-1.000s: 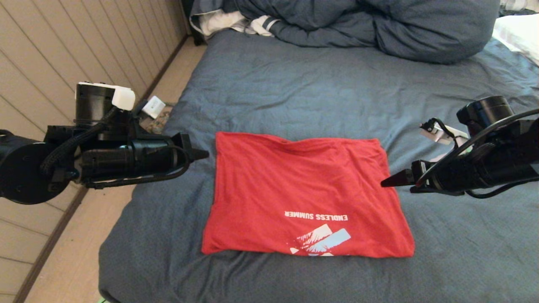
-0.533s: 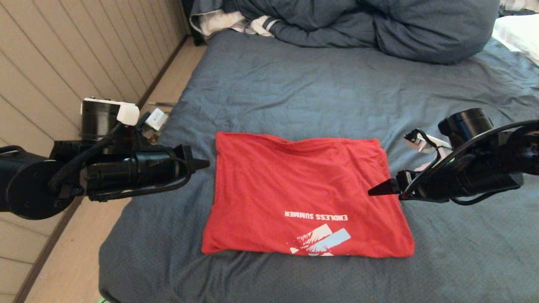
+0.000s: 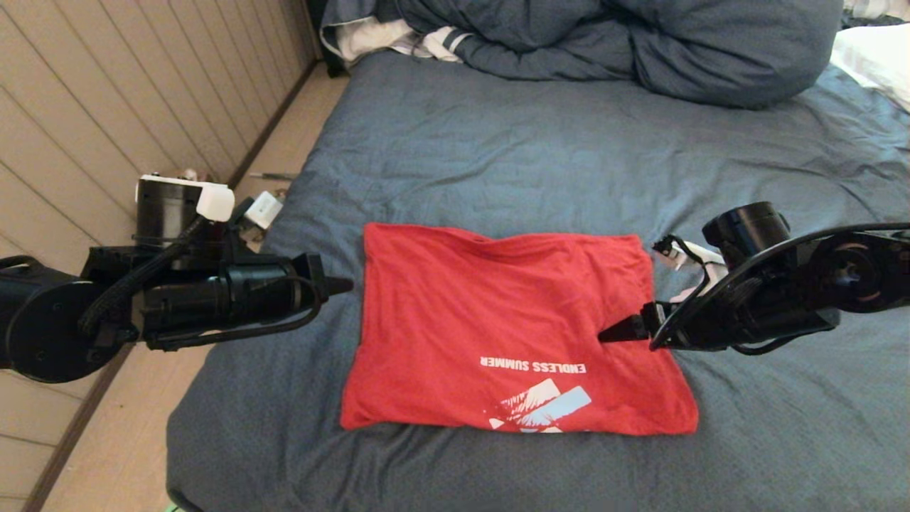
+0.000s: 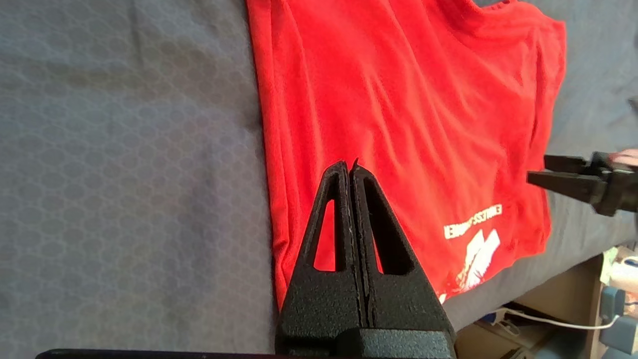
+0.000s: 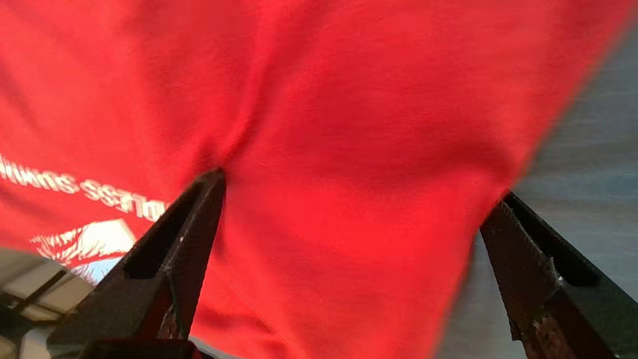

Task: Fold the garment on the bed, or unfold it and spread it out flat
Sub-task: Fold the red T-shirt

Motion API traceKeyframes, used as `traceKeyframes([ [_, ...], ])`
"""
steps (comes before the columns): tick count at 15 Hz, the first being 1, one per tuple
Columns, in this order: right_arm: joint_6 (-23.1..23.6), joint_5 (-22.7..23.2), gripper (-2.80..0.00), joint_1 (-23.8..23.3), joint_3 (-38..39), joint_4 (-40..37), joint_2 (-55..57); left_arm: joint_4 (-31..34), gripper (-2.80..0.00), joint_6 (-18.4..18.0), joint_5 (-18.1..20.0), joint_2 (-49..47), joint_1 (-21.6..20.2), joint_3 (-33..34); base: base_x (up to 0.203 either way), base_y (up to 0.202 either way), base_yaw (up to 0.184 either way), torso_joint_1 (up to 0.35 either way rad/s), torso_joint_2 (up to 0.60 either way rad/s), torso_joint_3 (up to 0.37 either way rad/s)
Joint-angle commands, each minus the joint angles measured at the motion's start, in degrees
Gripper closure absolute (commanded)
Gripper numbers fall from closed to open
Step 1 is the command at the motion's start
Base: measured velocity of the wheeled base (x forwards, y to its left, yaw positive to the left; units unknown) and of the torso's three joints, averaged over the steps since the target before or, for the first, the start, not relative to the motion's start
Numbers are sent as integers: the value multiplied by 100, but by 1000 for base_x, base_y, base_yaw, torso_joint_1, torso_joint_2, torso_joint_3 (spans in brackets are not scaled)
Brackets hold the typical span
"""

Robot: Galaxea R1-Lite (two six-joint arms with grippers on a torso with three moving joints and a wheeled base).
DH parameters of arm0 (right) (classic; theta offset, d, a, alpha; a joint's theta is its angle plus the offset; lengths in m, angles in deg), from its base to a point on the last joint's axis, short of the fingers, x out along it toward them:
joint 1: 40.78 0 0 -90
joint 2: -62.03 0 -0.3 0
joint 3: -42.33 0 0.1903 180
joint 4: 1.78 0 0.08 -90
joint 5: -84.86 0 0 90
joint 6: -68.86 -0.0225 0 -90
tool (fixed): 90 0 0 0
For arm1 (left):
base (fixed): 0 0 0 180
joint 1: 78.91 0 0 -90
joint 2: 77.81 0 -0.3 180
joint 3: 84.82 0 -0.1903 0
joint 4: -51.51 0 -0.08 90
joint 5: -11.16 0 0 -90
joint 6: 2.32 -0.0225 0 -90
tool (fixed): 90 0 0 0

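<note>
The red garment (image 3: 508,320) lies folded into a rectangle on the slate-blue bed (image 3: 498,149), white "ENDLESS SUMMER" lettering and a graphic near its front edge. My right gripper (image 3: 611,333) is open and low over the shirt's right side. In the right wrist view its fingers (image 5: 194,219) straddle red cloth (image 5: 349,174), one tip pressing a dimple into the fabric, the other at the shirt's edge. My left gripper (image 3: 341,286) is shut and empty, hovering just left of the shirt's left edge; in the left wrist view the gripper (image 4: 349,167) points across the red cloth (image 4: 398,99).
A bunched dark-blue duvet (image 3: 604,43) and white striped cloth (image 3: 398,39) lie at the bed's far end, with a white pillow (image 3: 878,57) at far right. Wooden floor and panelled wall (image 3: 106,92) run along the bed's left side.
My right gripper has moved left and down, from the shirt's right edge onto the cloth. The left arm has sunk slightly. The shirt lies as before.
</note>
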Motion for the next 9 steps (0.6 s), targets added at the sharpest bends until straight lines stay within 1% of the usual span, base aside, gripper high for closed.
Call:
traceKeyframes([
  [1,-50,21,0,227,60,-19,49,-16,0,17,13,138,0,62,0,0,0,0,0,0],
  [3,-115,21,0,240,28,-19,55,-16,0,23,13,173,0,95,0,0,0,0,0,0],
  [9,-101,30,0,179,22,-10,-13,-16,0,35,13,173,0,113,0,0,0,0,0,0],
])
